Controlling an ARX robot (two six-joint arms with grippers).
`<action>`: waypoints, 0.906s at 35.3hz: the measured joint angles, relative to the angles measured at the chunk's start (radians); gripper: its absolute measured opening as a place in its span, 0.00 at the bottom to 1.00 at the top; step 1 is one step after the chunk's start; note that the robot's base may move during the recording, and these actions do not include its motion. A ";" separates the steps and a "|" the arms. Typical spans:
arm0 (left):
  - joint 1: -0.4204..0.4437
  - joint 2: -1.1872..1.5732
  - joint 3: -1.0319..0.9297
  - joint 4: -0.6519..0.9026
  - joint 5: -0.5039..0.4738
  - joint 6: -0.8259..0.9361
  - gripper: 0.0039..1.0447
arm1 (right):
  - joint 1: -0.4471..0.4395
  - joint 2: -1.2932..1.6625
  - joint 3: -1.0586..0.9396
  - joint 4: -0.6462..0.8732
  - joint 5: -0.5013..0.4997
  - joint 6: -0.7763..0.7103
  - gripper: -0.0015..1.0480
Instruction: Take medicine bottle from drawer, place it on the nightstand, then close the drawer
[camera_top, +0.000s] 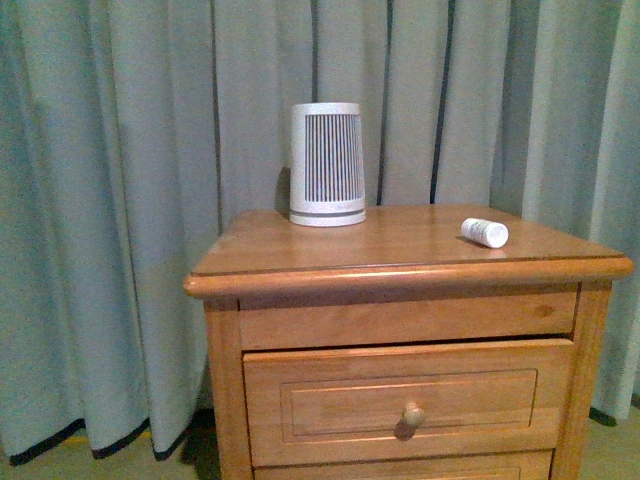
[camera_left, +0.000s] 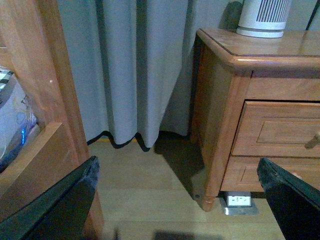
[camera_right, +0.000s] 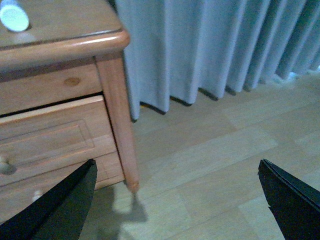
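Observation:
The medicine bottle (camera_top: 485, 232) lies on its side on the nightstand (camera_top: 400, 245), near the top's right front corner; its cap end also shows in the right wrist view (camera_right: 13, 16). Below the top, the drawer (camera_top: 410, 400) with its round knob (camera_top: 411, 419) sits slightly forward of the frame, with a dark gap above it (camera_right: 45, 142). My left gripper (camera_left: 175, 200) is open over the floor to the left of the nightstand, holding nothing. To the cabinet's right, my right gripper (camera_right: 175, 200) hangs open and empty above the floor. Neither arm appears in the front view.
A white ribbed cone-shaped device (camera_top: 327, 163) stands at the back of the top. Grey curtains (camera_top: 110, 200) hang behind. Another wooden piece of furniture (camera_left: 35, 100) is close to the left gripper. A floor socket box (camera_left: 239, 201) sits under the nightstand. The lower drawer (camera_top: 400, 470) is shut.

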 joint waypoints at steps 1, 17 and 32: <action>0.000 0.000 0.000 0.000 0.000 0.000 0.94 | -0.009 -0.073 -0.029 -0.024 0.007 0.000 0.93; 0.000 0.000 0.000 0.000 0.000 0.000 0.94 | 0.115 -0.785 -0.262 -0.390 0.005 0.019 0.93; 0.000 0.000 0.000 0.000 0.000 0.000 0.94 | 0.078 -0.865 -0.323 -0.298 -0.282 -0.063 0.64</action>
